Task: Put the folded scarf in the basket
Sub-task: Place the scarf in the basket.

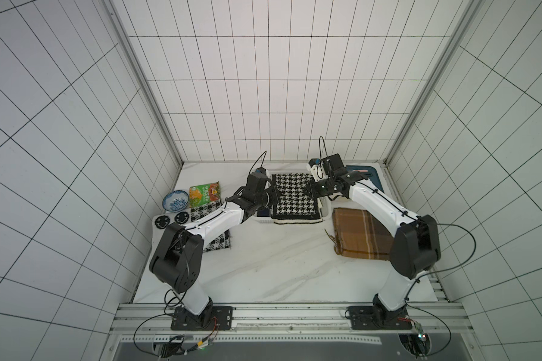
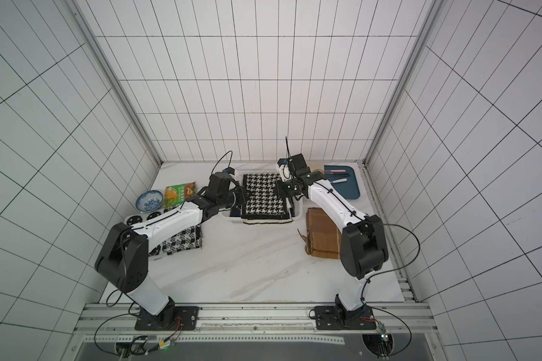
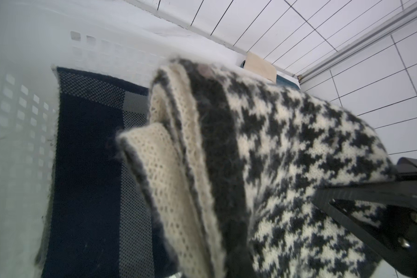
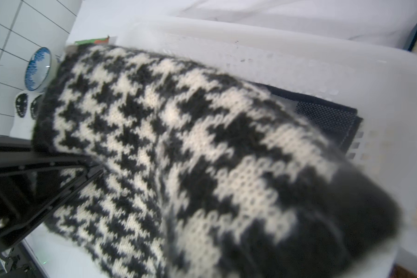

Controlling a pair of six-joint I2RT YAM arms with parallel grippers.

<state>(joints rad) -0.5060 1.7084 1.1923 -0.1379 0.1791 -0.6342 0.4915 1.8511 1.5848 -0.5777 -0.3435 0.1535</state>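
You had a white, grey-veined table (image 1: 263, 265) boxed in by white tiled walls (image 1: 263, 93). The folded scarf (image 1: 294, 195), a fuzzy black-and-cream houndstooth knit with a dark border, was held just over the white perforated basket (image 1: 326, 214). The left gripper (image 1: 274, 200) and right gripper (image 1: 309, 189) were each clamped on an opposite edge.

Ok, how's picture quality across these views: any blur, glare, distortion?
Both top views: sharp, evenly lit, wide-angle stretch on the tiled walls. Left wrist view: houndstooth scarf crisp, white basket wall soft and washed out. Right wrist view: scarf's near dark edge blurred, basket rim blown out.
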